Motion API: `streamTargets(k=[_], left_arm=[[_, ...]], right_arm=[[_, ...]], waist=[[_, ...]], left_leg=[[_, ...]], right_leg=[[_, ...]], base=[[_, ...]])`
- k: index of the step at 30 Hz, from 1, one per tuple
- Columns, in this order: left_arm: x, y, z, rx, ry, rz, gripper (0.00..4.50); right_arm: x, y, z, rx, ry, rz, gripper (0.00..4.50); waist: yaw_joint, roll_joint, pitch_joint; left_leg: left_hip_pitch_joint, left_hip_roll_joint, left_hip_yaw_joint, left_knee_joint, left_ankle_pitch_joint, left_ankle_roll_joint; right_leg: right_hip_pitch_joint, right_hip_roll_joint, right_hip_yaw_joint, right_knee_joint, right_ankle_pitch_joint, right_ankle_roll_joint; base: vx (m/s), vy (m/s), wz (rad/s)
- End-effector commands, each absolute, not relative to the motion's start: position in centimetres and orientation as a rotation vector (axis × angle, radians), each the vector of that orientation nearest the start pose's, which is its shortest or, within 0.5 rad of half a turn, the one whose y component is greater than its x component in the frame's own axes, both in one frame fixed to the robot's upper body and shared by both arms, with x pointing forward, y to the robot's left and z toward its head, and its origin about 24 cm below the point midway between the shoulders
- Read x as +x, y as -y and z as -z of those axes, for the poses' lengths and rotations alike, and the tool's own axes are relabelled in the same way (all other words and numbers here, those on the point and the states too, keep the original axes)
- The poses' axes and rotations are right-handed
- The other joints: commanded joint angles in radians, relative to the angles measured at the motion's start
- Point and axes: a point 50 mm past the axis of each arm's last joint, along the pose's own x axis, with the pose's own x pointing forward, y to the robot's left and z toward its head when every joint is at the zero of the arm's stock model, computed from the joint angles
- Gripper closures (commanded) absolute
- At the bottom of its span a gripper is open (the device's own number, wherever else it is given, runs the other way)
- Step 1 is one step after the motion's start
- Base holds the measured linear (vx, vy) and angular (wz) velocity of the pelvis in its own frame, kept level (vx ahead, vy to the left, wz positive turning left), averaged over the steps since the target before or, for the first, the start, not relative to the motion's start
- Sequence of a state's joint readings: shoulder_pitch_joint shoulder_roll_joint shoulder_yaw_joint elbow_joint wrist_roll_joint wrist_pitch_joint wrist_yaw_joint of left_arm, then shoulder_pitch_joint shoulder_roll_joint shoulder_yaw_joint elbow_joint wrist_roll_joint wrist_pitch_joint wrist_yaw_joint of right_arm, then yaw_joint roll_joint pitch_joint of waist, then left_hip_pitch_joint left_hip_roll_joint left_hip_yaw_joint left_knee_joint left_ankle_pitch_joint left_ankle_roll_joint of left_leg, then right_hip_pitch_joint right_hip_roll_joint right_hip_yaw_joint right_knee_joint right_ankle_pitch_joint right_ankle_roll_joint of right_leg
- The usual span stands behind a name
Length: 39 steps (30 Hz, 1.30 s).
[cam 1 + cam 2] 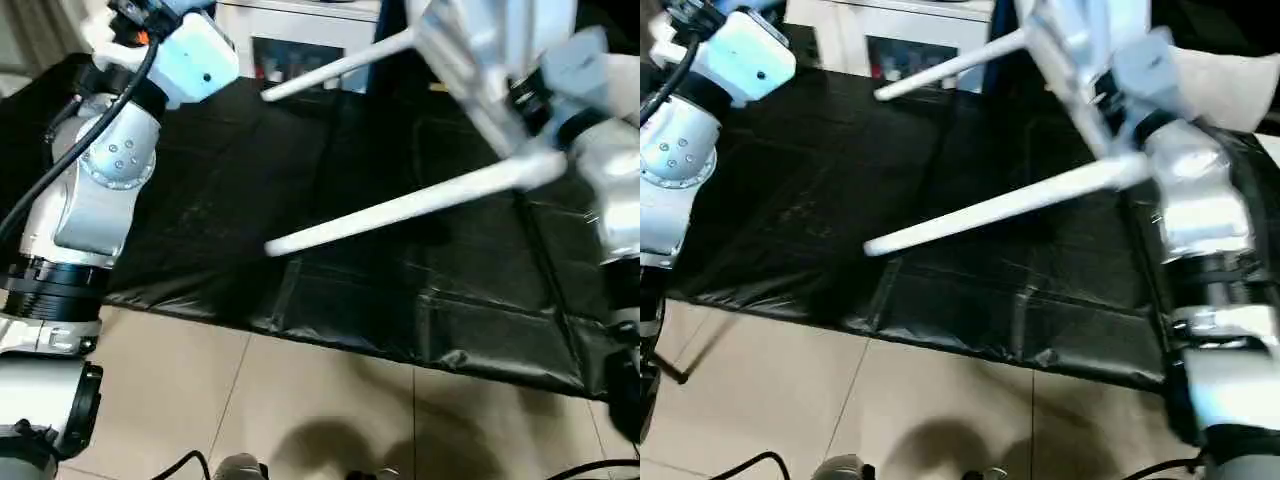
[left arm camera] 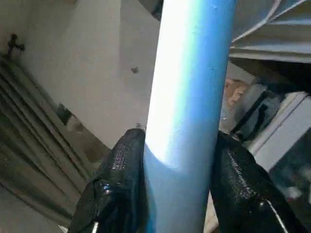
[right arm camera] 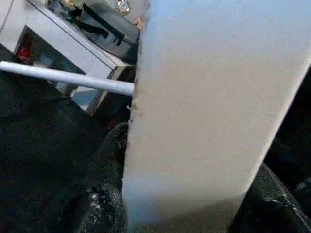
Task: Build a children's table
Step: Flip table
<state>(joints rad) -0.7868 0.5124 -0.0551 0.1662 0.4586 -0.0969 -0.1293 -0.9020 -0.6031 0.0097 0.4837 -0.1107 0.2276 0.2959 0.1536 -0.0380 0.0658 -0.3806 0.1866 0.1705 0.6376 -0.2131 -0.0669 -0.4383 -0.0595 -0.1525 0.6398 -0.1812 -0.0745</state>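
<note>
The white tabletop (image 1: 470,50) of the children's table is held up tilted at the upper right, above the black work table. Two white legs are fitted to it and point left: the near leg (image 1: 400,205) and the far leg (image 1: 335,68). In the right wrist view my right gripper (image 3: 194,155) is shut on the tabletop's edge (image 3: 218,97), one black finger (image 3: 109,160) on each side. My left arm (image 1: 110,170) is raised at the upper left. In the left wrist view my left gripper (image 2: 177,145) is shut on a white leg (image 2: 189,73), both pads pressing it.
The black-covered work table (image 1: 350,270) spreads below the raised parts, its front edge towards me. Beige floor tiles (image 1: 300,400) lie in front of it, with cables at the bottom edge. A white cabinet with glass doors (image 1: 890,45) stands behind the table.
</note>
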Motion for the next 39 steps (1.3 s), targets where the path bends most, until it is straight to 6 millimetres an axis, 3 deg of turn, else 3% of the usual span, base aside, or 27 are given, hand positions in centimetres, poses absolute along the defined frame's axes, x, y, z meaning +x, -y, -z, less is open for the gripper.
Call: streamTargets(k=[1,4,6,7,9,12,17,21,22,24,26,28,31,34,35,36,37,39], left_arm=[[34.3,-15.5,-25.4,0.934,0.642,0.147,2.81],[34.0,-14.6,-24.2,0.775,0.603,0.216,2.84],[33.9,-14.6,-23.3,0.754,0.570,0.225,2.84],[33.9,-14.6,-23.3,0.754,0.570,0.225,2.84],[34.0,-15.0,-22.9,0.701,0.539,0.215,2.84],[34.0,-15.7,-22.8,0.655,0.510,0.187,2.84],[34.2,-16.7,-22.3,0.564,0.441,0.145,2.84],[34.4,-17.5,-21.5,0.507,0.393,0.117,2.84],[34.5,-17.7,-21.2,0.490,0.379,0.108,2.84],[34.6,-18.0,-20.5,0.466,0.352,0.098,2.84],[34.6,-18.2,-20.2,0.460,0.347,0.092,2.84],[34.6,-18.4,-19.9,0.465,0.344,0.090,2.85],[34.5,-18.7,-19.1,0.470,0.363,0.095,2.89],[34.5,-18.9,-18.9,0.477,0.361,0.098,2.91],[34.4,-19.1,-18.6,0.474,0.362,0.098,2.91],[34.4,-19.1,-18.6,0.474,0.361,0.097,2.92],[34.3,-19.5,-18.3,0.472,0.355,0.089,2.92],[34.3,-19.9,-18.1,0.477,0.347,0.078,2.93]], right_arm=[[37.7,23.2,-25.5,-0.862,0.161,-0.052,2.44],[37.6,23.6,-27.0,-0.884,0.145,-0.050,2.44],[37.0,23.0,-27.7,-0.798,0.131,-0.186,2.44],[37.0,23.0,-27.7,-0.798,0.131,-0.186,1.88],[36.2,22.0,-28.7,-0.731,0.171,-0.276,1.74],[35.9,21.3,-29.2,-0.716,0.207,-0.314,1.33],[35.5,20.6,-30.4,-0.689,0.329,-0.333,1.03],[35.1,20.4,-31.0,-0.673,0.403,-0.338,0.64],[35.0,20.3,-31.2,-0.675,0.431,-0.337,0.54],[34.6,19.9,-32.1,-0.628,0.540,-0.332,0.37],[34.2,19.8,-32.9,-0.577,0.637,-0.323,0.19],[33.8,20.0,-33.5,-0.493,0.717,-0.301,0.03],[32.6,22.0,-35.0,-0.153,0.914,-0.235,0.00],[32.3,22.9,-35.0,-0.053,0.952,-0.216,0.00],[32.3,24.7,-34.2,0.065,0.963,-0.142,0.00],[32.3,24.9,-34.1,0.075,0.963,-0.136,0.00],[32.2,26.7,-32.8,0.161,0.970,-0.034,0.00],[32.0,27.9,-31.6,0.210,0.974,0.029,0.00]], waist=[[-0.009,-0.017,-0.084],[-0.012,-0.020,-0.083],[-0.014,-0.019,-0.081],[-0.014,-0.021,-0.080],[-0.020,-0.024,-0.080],[-0.024,-0.023,-0.080],[-0.034,-0.019,-0.074],[-0.037,-0.014,-0.077],[-0.033,-0.006,-0.078],[-0.036,-0.012,-0.080],[-0.035,-0.010,-0.079],[-0.037,-0.010,-0.080],[-0.034,-0.011,-0.081],[-0.035,-0.014,-0.082],[-0.035,-0.014,-0.082],[-0.035,-0.013,-0.081],[-0.034,-0.013,-0.081],[-0.035,-0.011,-0.080]], left_leg=[[0.006,0.038,-0.010,-0.055,-0.018,0.062],[0.006,0.036,-0.009,-0.056,-0.029,0.065],[0.006,0.033,-0.008,-0.054,-0.051,0.073],[0.003,0.033,-0.009,-0.054,-0.053,0.077],[0.002,0.029,-0.009,-0.053,-0.060,0.077],[0.004,0.031,-0.012,-0.055,-0.059,0.073],[0.021,0.035,-0.013,-0.062,-0.115,0.063],[0.026,0.045,-0.018,-0.067,-0.110,0.068],[0.028,0.046,-0.018,-0.067,-0.113,0.067],[0.024,0.048,-0.019,-0.070,-0.111,0.068],[0.026,0.049,-0.019,-0.071,-0.111,0.070],[0.026,0.050,-0.019,-0.073,-0.113,0.071],[0.029,0.054,-0.020,-0.076,-0.100,0.071],[0.030,0.058,-0.020,-0.078,-0.087,0.063],[0.028,0.056,-0.019,-0.078,-0.086,0.063],[0.029,0.055,-0.018,-0.079,-0.088,0.061],[0.030,0.055,-0.018,-0.079,-0.089,0.057],[0.030,0.051,-0.017,-0.081,-0.105,0.047]], right_leg=[[0.082,-0.090,0.081,-0.082,-0.235,-0.015],[0.084,-0.090,0.080,-0.087,-0.265,-0.005],[0.083,-0.087,0.077,-0.094,-0.304,0.018],[0.086,-0.087,0.076,-0.096,-0.314,0.038],[0.086,-0.083,0.071,-0.104,-0.344,0.074],[0.082,-0.082,0.068,-0.108,-0.357,0.091],[0.077,-0.089,0.063,-0.123,-0.420,0.074],[0.078,-0.092,0.068,-0.116,-0.365,0.029],[0.076,-0.095,0.069,-0.116,-0.358,0.020],[0.083,-0.097,0.070,-0.113,-0.339,0.002],[0.081,-0.100,0.072,-0.114,-0.332,-0.001],[0.081,-0.100,0.073,-0.112,-0.324,-0.006],[0.081,-0.102,0.078,-0.107,-0.283,-0.021],[0.082,-0.101,0.081,-0.097,-0.223,-0.039],[0.084,-0.103,0.082,-0.097,-0.221,-0.040],[0.084,-0.103,0.083,-0.097,-0.226,-0.037],[0.084,-0.104,0.082,-0.101,-0.236,-0.033],[0.086,-0.103,0.080,-0.105,-0.257,-0.024]], base=[[0.000,0.000,0.00],[0.000,0.000,0.00],[0.000,0.000,0.00],[0.000,0.000,0.00],[0.000,0.000,0.00],[0.000,0.000,0.00],[0.000,0.000,0.00],[0.000,0.000,0.00],[0.000,0.000,0.00],[0.000,0.000,0.00],[0.000,0.000,0.00],[0.000,0.000,0.00],[0.000,0.000,0.00],[0.000,0.000,0.00],[0.000,0.000,0.00],[0.000,0.000,0.00],[0.000,0.000,0.00],[0.000,0.000,0.00]])
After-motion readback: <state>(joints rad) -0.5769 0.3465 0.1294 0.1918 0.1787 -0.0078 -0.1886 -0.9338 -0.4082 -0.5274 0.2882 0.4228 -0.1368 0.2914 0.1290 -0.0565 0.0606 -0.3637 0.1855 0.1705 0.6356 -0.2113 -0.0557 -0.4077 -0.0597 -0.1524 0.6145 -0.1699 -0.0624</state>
